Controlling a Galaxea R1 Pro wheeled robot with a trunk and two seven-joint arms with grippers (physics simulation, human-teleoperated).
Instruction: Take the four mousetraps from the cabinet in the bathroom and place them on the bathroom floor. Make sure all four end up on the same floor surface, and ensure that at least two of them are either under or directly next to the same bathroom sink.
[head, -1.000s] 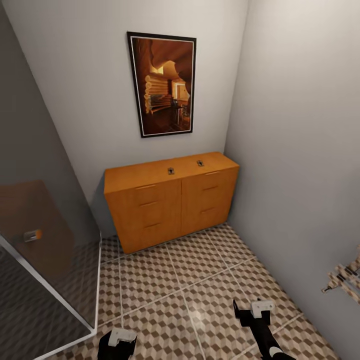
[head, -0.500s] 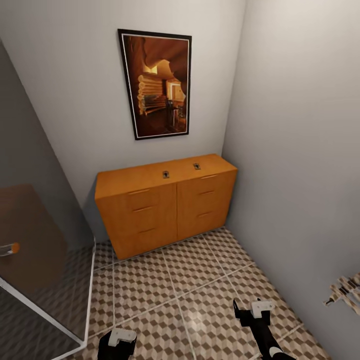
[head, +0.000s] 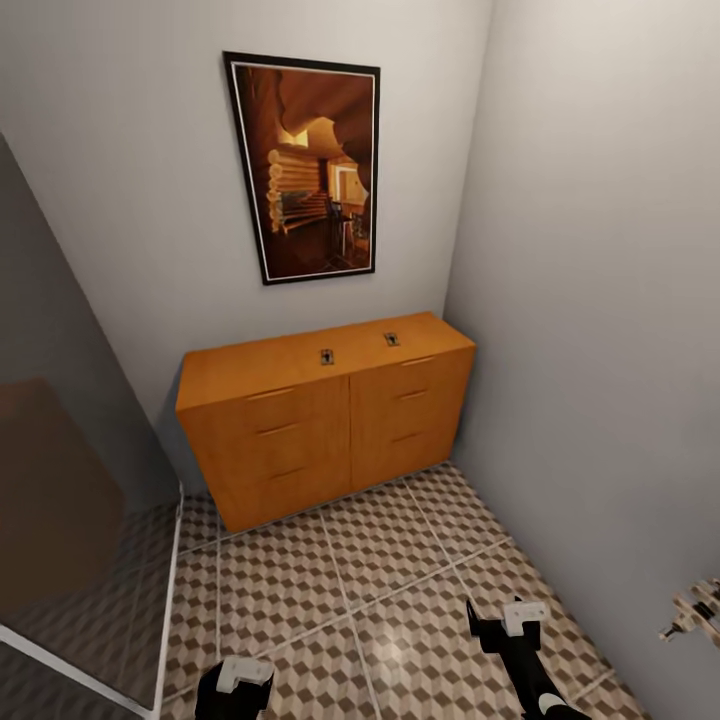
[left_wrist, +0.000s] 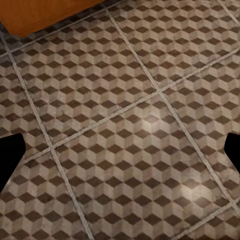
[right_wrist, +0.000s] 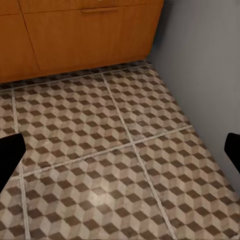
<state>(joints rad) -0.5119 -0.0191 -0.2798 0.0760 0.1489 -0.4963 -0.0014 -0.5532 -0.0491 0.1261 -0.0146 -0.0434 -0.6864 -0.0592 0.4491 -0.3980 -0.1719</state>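
Note:
The orange-brown cabinet (head: 320, 425) stands against the far wall, all its drawers shut; its lower front also shows in the right wrist view (right_wrist: 75, 35). On its top lie two small mousetraps, one near the middle (head: 327, 357) and one further right (head: 391, 339). The other two mousetraps and the sink are out of view. The cube-patterned bathroom floor (head: 380, 560) stretches from the cabinet to me. My left gripper (head: 235, 685) and right gripper (head: 505, 625) hang low over the tiles, well short of the cabinet. Both are open and empty in the wrist views (left_wrist: 120, 155) (right_wrist: 120, 152).
A glass shower partition (head: 70, 540) with a white bottom rail closes off the left side. A grey wall (head: 600, 350) runs along the right, touching the cabinet's end. A framed picture (head: 305, 165) hangs above the cabinet. A small patterned fixture (head: 695, 608) pokes in at the right edge.
The whole view has shifted: the cabinet now sits lower and further left in the picture and the glass partition has slid outward, so the camera moved. Both arms hold the same pose.

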